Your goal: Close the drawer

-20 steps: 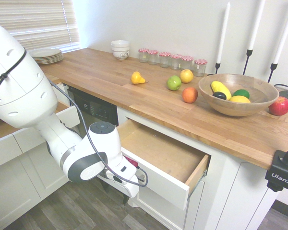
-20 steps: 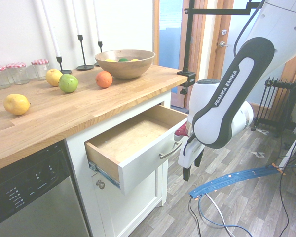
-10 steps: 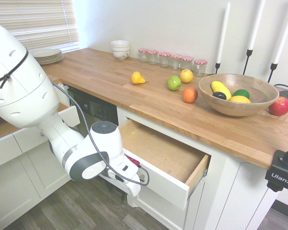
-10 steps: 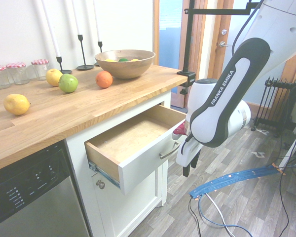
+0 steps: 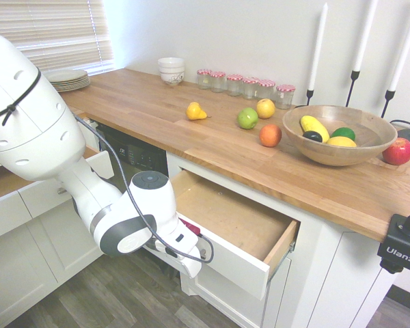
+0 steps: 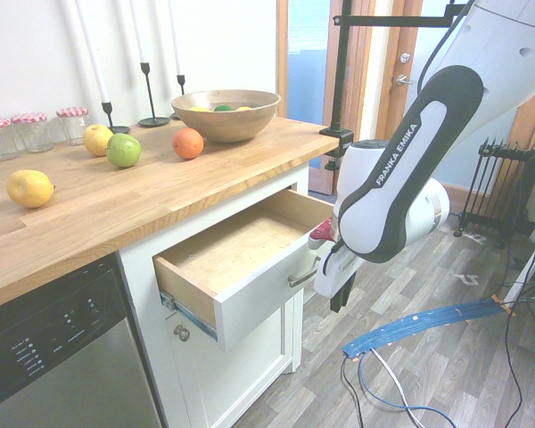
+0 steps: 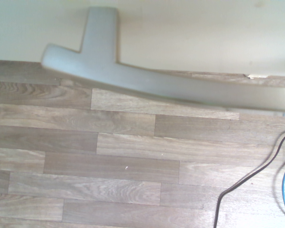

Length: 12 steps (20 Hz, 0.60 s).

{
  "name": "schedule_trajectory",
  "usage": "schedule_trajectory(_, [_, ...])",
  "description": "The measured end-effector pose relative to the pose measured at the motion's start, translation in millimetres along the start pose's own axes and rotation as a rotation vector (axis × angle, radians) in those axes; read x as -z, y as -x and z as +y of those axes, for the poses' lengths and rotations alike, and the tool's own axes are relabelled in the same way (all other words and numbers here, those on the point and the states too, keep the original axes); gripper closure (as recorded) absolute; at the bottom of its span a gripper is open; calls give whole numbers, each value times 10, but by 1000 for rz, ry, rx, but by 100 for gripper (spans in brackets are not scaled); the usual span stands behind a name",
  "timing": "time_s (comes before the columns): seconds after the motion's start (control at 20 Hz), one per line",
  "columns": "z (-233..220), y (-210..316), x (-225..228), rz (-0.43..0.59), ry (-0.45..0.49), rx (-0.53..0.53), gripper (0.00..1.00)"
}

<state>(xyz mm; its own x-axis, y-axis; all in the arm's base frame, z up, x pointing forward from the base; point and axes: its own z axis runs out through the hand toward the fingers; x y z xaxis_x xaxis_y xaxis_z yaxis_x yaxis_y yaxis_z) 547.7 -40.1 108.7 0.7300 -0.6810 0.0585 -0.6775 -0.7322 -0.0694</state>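
Note:
The drawer [image 5: 234, 220] under the wooden counter stands pulled far out, its light plywood inside bare. Its white front [image 6: 260, 301] carries a curved silver handle [image 6: 305, 275]. The handle [image 7: 147, 83] shows close and blurred in the wrist view, with plank floor beneath it. My gripper [image 6: 341, 301] points down at the floor right in front of the drawer front, by the handle end. It is also low at the front [image 5: 191, 265] in the first exterior view. I see nothing held in it.
On the counter [image 5: 157, 109] are a bowl of fruit [image 5: 338, 133], loose fruit, jars [image 5: 246, 85], plates and candlesticks. A dishwasher [image 6: 53, 357] is beside the drawer's cabinet. A lower white cabinet unit [image 5: 14, 232] stands behind the arm. Cables lie on the floor [image 6: 410, 325].
The arm has shifted a little closer to the drawer front over the last second. The drawer stays about as far out as before.

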Motion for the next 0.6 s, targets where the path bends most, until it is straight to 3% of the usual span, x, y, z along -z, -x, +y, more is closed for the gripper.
schedule_trajectory(0.6, [-132,-219,28,33,-36,-8,100])
